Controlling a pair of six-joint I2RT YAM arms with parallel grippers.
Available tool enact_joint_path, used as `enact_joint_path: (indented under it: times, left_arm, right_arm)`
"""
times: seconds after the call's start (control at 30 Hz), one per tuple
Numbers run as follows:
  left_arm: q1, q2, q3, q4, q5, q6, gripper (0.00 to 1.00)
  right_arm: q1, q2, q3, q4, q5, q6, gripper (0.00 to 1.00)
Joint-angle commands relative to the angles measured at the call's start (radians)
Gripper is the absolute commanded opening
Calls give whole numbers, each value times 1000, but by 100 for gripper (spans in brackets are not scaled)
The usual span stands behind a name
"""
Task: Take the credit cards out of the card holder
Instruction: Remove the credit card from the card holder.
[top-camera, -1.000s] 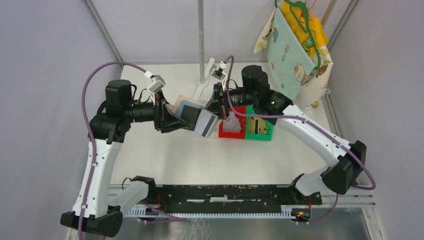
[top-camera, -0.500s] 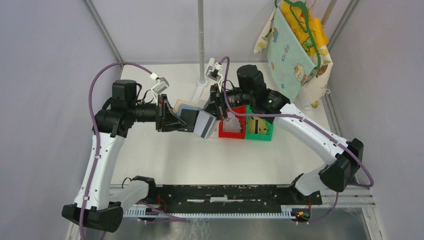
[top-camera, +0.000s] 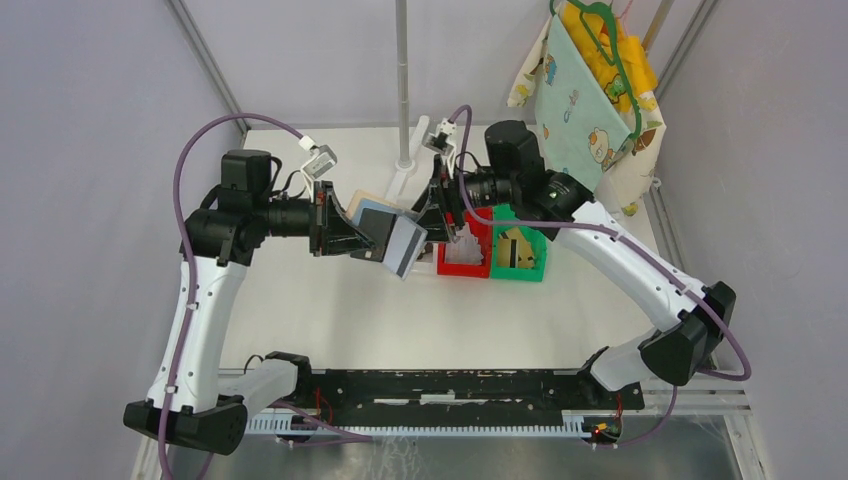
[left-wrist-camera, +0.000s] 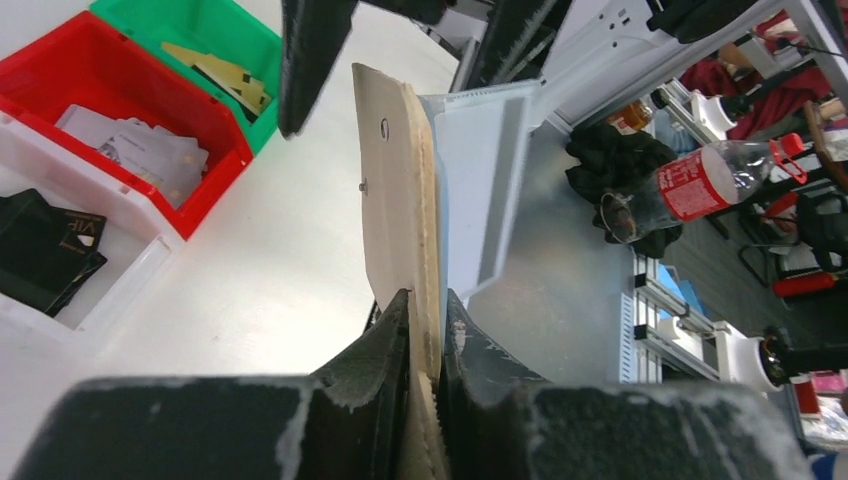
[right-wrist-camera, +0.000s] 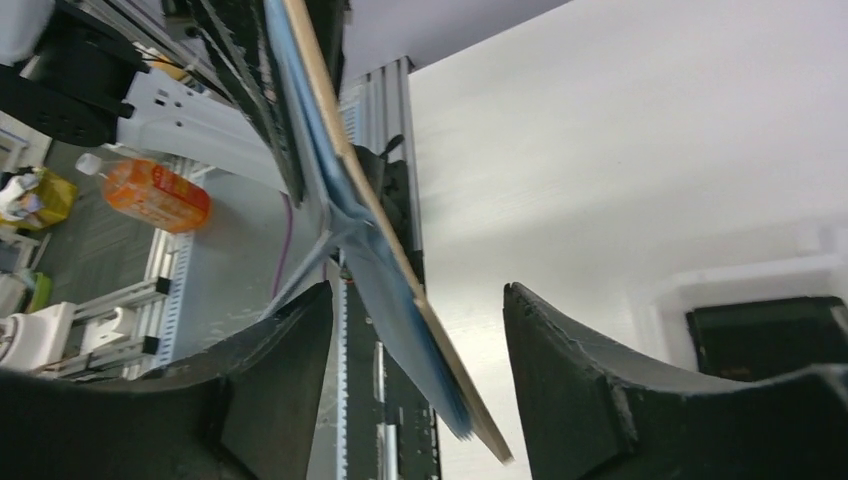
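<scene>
Right claw (right-wrist-camera: 415, 300) reopened astride card holder (left-wrist-camera: 395, 190); holder edge-on, inside visible from above.

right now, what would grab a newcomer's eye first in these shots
The tan card holder stands out first: it is held up off the table mid-scene, pinched in the left arm's fingers, while the right arm's fingers stand open on either side of its free end. Next come the red bin and green bin just right of it, with credit cards inside, and the bright patterned cloth hanging at the far right corner.
</scene>
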Motion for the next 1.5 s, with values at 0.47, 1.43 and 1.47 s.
enact_joint_path:
  times: [0.47,1.43,1.47]
  left_arm:
    - [-2,25,91,-136,135,87,10]
    - [-5,18,85,-190,167,134,48]
    - [-4,17,85,-191,165,143,53]
  right_arm:
    - [-167,-177,1,229,-135,15,87]
    - [113,17,6,430,-160,97,0]
    - [114,14,-2,439,-146,108,0]
